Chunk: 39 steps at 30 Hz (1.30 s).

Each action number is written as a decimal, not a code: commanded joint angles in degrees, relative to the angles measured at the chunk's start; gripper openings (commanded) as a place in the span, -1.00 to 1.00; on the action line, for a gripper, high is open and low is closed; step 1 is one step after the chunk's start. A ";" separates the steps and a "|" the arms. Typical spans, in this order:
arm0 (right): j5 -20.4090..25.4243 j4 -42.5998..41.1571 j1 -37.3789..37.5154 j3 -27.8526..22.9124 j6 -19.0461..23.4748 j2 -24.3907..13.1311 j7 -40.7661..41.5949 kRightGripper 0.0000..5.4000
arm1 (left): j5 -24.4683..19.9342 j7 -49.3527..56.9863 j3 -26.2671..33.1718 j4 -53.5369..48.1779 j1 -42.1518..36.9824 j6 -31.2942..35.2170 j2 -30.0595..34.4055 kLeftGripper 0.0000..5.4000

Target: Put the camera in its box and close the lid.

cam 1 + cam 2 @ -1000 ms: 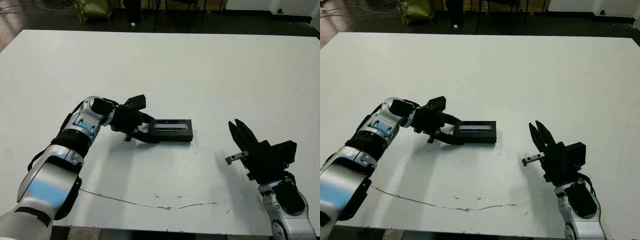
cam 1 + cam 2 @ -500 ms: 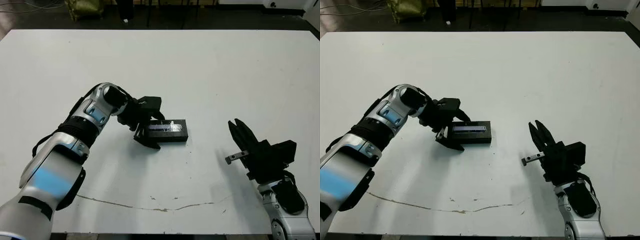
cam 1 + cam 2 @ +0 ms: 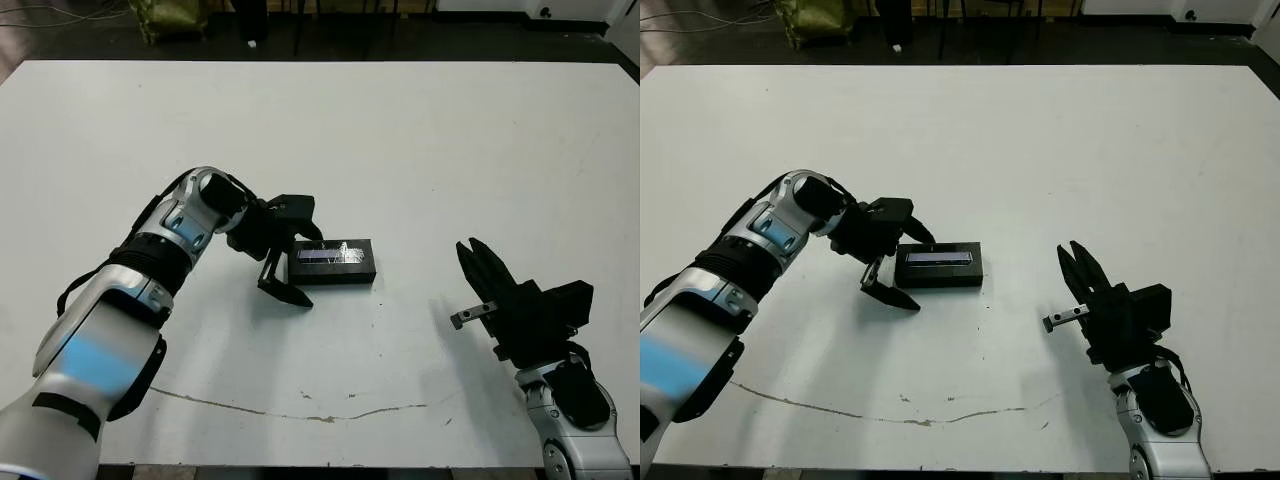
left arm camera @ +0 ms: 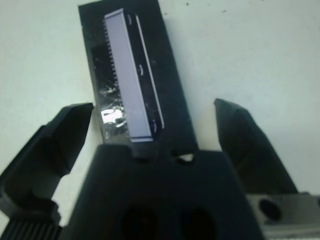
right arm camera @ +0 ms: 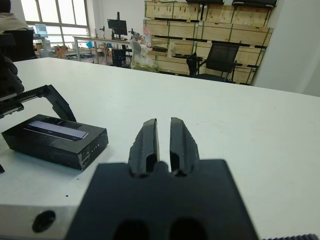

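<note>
- Left eye view: we see a flat black rectangular lid with a silvery-bluish strip (image 3: 334, 259) lying flat on the white table (image 3: 420, 150), seated over what we judge to be the box; neither the white-lined tray nor the camera shows, so we take the box as closed. Its long axis runs across the picture, left to right, strip facing up.
- Same view: our left gripper (image 3: 291, 264) sits at the lid's left short end, jaws spread wide and holding nothing. One finger (image 3: 285, 292) lies on the table in front of that end; the other lies along the far side. The lid's left end sits just inside the gap, not pinched.
- Right eye view: the right gripper (image 3: 1078, 270) stands well apart to the right of the lid (image 3: 939, 265), so the left arm is plainly the nearer one. The lid lies to its left, long axis pointing roughly toward it.
- Left wrist view: the lid (image 4: 134, 80) runs lengthwise away from the gripper body, between the spread fingers (image 4: 60, 140), nearer the left one, with clear table on both sides. Nothing touches its long edges.
- Right wrist view: the right fingers (image 5: 146, 142) are pressed together, empty. The closed box shows off to one side, beside the left arm's finger.
</note>
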 commanded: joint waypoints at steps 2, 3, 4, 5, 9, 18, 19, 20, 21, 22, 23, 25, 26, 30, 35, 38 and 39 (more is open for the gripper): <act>-0.58 -0.41 1.02 0.09 1.88 -0.45 -0.64 -1.00 | -0.42 3.59 2.10 0.23 5.36 -0.74 1.46 0.99; -0.54 -0.73 1.16 0.14 2.24 -0.33 -0.83 -1.00 | -1.12 4.57 3.04 0.06 5.90 -0.93 1.35 0.99; -0.49 -0.94 1.28 0.15 2.45 -0.26 -0.91 -1.00 | -1.47 5.65 3.69 -0.45 6.40 -0.88 1.34 0.99; -0.43 -0.92 1.31 0.11 2.45 -0.27 -0.87 -1.00 | -1.57 6.60 4.05 -1.09 6.77 -0.55 1.36 0.99; -0.65 -0.95 1.44 0.18 2.35 -0.28 -1.04 -1.00 | -4.39 9.54 6.96 -4.91 9.18 1.19 0.85 0.99; -0.66 -1.06 1.61 0.32 2.56 -0.33 -1.21 -1.00 | -6.17 10.73 7.54 -8.66 11.07 4.38 0.14 0.99; -0.67 -1.10 1.62 0.33 2.62 -0.32 -1.28 -1.00 | -6.21 10.44 7.42 -8.84 11.07 4.47 0.19 0.99; -0.56 -0.80 1.54 0.30 2.35 -0.34 -1.15 -1.00 | -6.18 10.29 7.30 -9.21 11.15 4.75 0.29 0.99; -0.57 -0.46 1.43 0.24 2.05 -0.40 -1.05 -1.00 | -6.35 9.77 7.24 -9.42 11.16 4.98 0.35 0.99; -0.72 -0.16 1.33 0.23 1.67 -0.42 -1.02 -1.00 | -6.50 9.11 7.15 -9.51 11.15 4.72 0.42 0.99; -0.55 -0.02 1.27 0.20 1.65 -0.36 -0.97 -1.00 | -6.81 8.09 7.10 -9.46 11.07 4.58 0.44 0.99; -0.47 0.08 1.18 0.24 1.56 -0.30 -0.92 -1.00 | -7.44 5.97 7.02 -9.02 10.75 4.50 0.39 0.99; -0.35 0.23 1.13 0.23 1.39 -0.34 -0.74 -1.00 | -7.78 5.04 7.07 -8.81 10.62 4.76 0.31 0.99; 0.13 -0.15 1.43 0.19 1.83 -0.29 -0.69 -1.00 | -8.70 2.78 7.25 -9.77 10.86 5.45 0.46 0.99; 0.04 0.01 1.51 0.28 1.66 -0.20 -0.77 -1.00 | -8.95 3.07 7.49 -11.98 11.78 5.46 0.75 0.99; 0.01 0.24 1.48 0.29 1.45 -0.35 -0.54 -1.00 | -8.40 5.27 7.65 -14.08 12.76 5.70 1.07 0.99; 0.03 0.23 1.49 0.29 1.45 -0.38 -0.49 -1.00 | -8.49 5.97 7.86 -14.54 13.12 5.70 1.05 0.99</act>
